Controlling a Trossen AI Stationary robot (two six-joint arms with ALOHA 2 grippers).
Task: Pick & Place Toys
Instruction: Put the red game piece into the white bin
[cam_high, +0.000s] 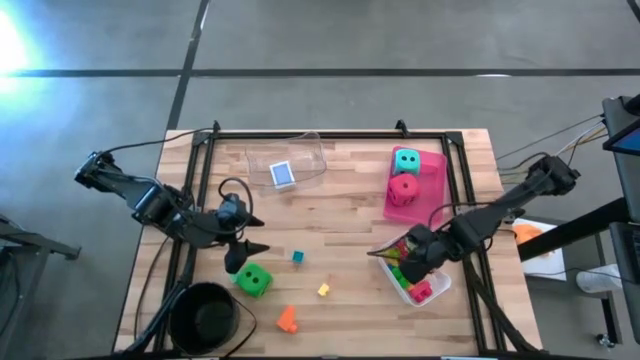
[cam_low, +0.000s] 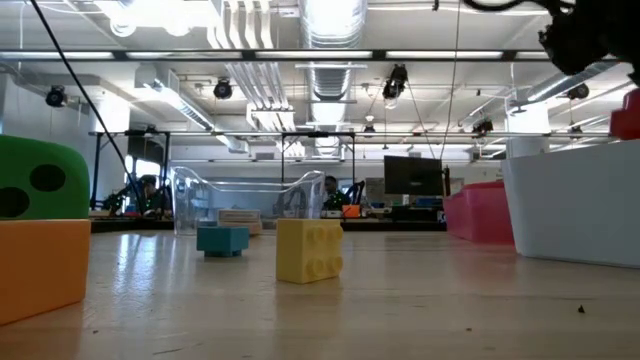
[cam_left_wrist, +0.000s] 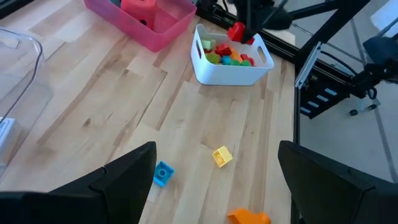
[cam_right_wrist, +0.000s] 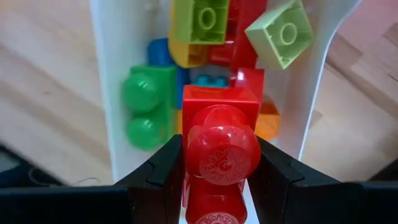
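the right tool (cam_right_wrist: 217, 168) hangs over the white tray (cam_high: 437, 292) near the bench's (cam_high: 350, 235) right front part, its two dark fingers (cam_right_wrist: 163, 163) clenched on a red brick (cam_right_wrist: 221, 146) held just above the tray's contents. below that brick the tray holds a heap of other bricks: two pale green ones (cam_right_wrist: 200, 20), a darker green one (cam_right_wrist: 144, 106), with yellow, blue, teal and orange pieces between them. in the left wrist view the same red brick (cam_left_wrist: 236, 32) shows at the tray's far rim under the right arm. the left tool (cam_high: 243, 248) waits over the bench's left side with its fingers (cam_left_wrist: 124, 171) spread wide and nothing between them. loose toys lie in front of it: a green dotted die (cam_high: 254, 280) just beside the tool, a teal brick (cam_high: 297, 257), a yellow brick (cam_high: 323, 290) and an orange brick (cam_high: 287, 319) nearer the front edge. a pink tray (cam_high: 432, 190) at the back right carries a teal die (cam_high: 406, 161) and a red die (cam_high: 404, 188) in front of it. a clear tray (cam_high: 310, 155) at the back middle holds a blue card box (cam_high: 282, 174). a black bowl (cam_high: 204, 317) sits at the front left corner.
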